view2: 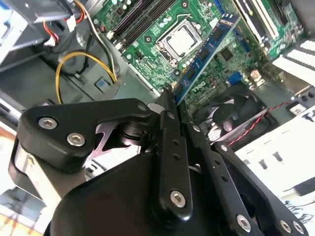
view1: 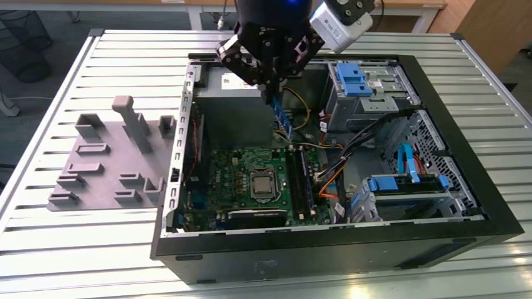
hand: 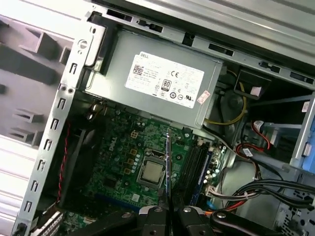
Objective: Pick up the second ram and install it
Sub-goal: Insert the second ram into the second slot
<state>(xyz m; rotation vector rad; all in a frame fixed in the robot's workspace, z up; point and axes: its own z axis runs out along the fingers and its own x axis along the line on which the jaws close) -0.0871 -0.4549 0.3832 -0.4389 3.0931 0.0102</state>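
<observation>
Gripper (view1: 270, 87) fingers are pinched on the second ram (view1: 281, 117), which hangs edge-down below them over the motherboard (view1: 249, 180), probably for slotting in.

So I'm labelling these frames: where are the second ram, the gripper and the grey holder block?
second ram (view2: 206, 49), second wrist view, on its blue board face.
gripper (view1: 270, 84), exterior view, midway between its fingertips.
grey holder block (view1: 99, 168), exterior view, on its flat base.

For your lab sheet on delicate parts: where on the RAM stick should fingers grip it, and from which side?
Grip the second ram by its top end, pinching the two flat faces, approaching from above. It is a thin flat board hanging edge-down over the motherboard, and the gripper holds it that way now, leaving the contact edge free.
</observation>
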